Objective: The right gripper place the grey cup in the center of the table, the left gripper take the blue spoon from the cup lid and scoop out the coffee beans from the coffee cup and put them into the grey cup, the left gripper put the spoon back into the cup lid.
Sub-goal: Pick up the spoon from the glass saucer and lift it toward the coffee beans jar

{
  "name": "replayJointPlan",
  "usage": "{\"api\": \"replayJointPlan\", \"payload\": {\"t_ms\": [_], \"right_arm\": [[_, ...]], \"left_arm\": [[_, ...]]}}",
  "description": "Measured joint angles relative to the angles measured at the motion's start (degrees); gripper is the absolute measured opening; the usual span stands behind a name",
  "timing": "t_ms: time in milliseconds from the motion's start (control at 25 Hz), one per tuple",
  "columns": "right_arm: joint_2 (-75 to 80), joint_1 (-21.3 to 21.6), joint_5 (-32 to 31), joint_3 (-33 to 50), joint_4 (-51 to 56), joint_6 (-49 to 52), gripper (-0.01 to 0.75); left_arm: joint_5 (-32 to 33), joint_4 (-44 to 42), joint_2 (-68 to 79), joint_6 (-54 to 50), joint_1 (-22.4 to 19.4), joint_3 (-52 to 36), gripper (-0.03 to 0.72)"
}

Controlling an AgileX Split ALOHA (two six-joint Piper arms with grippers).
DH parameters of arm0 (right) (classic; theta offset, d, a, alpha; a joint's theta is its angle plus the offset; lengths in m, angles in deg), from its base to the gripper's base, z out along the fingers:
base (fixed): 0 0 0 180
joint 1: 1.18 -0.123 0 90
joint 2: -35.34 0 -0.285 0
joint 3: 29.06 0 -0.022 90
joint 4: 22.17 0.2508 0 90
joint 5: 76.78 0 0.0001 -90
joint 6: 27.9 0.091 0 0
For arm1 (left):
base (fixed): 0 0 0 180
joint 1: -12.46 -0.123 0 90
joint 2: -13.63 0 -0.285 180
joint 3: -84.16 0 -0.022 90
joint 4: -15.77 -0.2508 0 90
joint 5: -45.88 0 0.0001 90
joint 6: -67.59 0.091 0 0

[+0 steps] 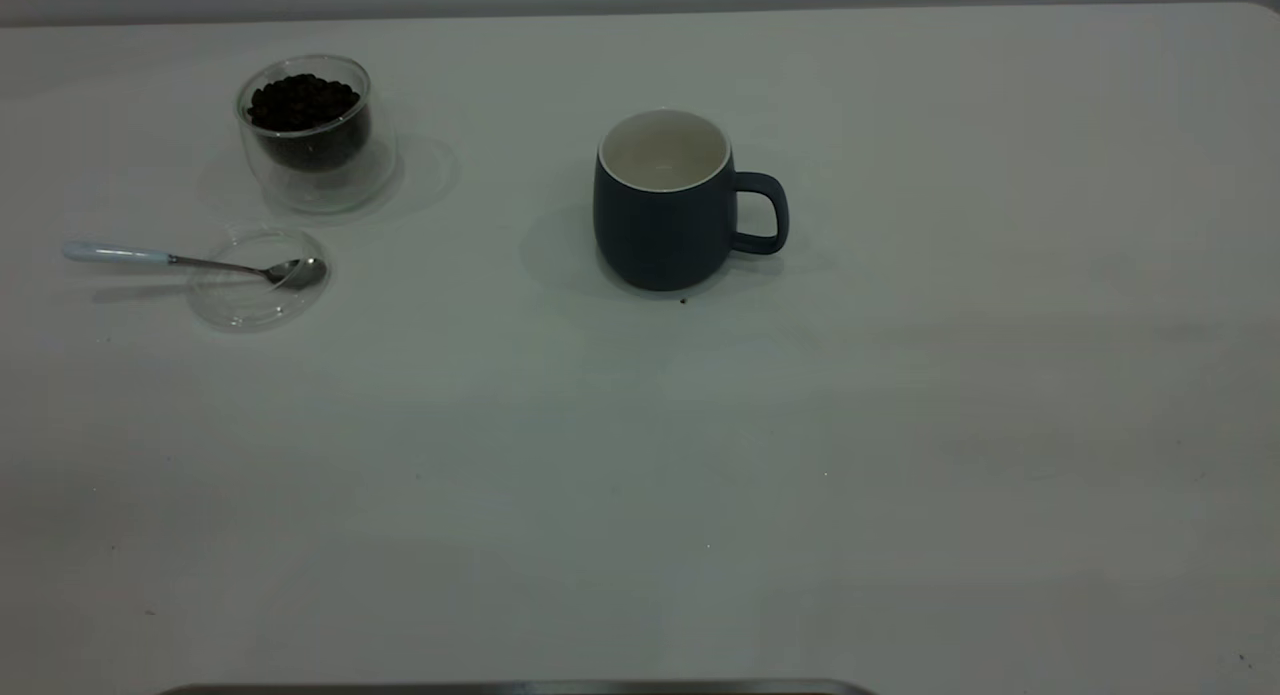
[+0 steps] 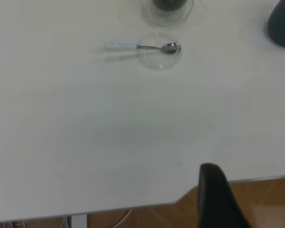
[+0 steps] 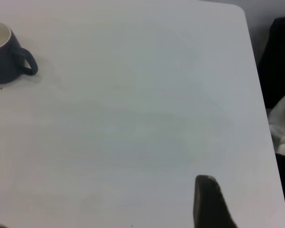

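Left gripper [image 2: 247,199] sits off the near table edge; only one black finger [image 2: 217,197] is clear in its wrist view plus a sliver at the frame edge, jaws part open. Everything it needs is well ahead of it across the table [image 1: 640,475]. Blue spoon [image 1: 190,261]: bowl rests in the cup lid [image 1: 258,277], pale handle sticks out over the rim, pointing away from the grey cup, far out in front of the gripper. Coffee cup [image 1: 316,135] stands just beyond the lid, apart from it, upright, holding a heap of coffee beans [image 1: 302,101]. Grey cup [image 1: 668,201] is upright near table centre, handle pointing toward the right arm's side, inside shows white; off to the side of the left gripper's line, well apart from the glass cup. One small dark speck [image 1: 683,300] lies on the table right at its base. Right gripper [image 3: 210,202]: only one dark finger tip in its wrist view, jaws part open; grey cup is far ahead of it, diagonal.
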Motion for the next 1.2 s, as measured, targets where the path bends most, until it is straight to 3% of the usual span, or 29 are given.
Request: {"api": "replayJointPlan", "payload": {"t_ms": [680,920,1200], "right_arm": [[0.00,0.00,-0.05,0.00,0.00,-0.02,0.363],[0.00,0.00,-0.05,0.00,0.00,-0.02,0.363],[0.00,0.00,-0.05,0.00,0.00,-0.02,0.363]], "left_arm": [[-1.88,0.00,1.74,-0.96,0.00,0.66,0.432],[-16.76,0.00,13.35,-1.72,0.00,3.84,0.440],[-27.63,0.00,39.56,-5.60,0.00,8.22,0.547]]}}
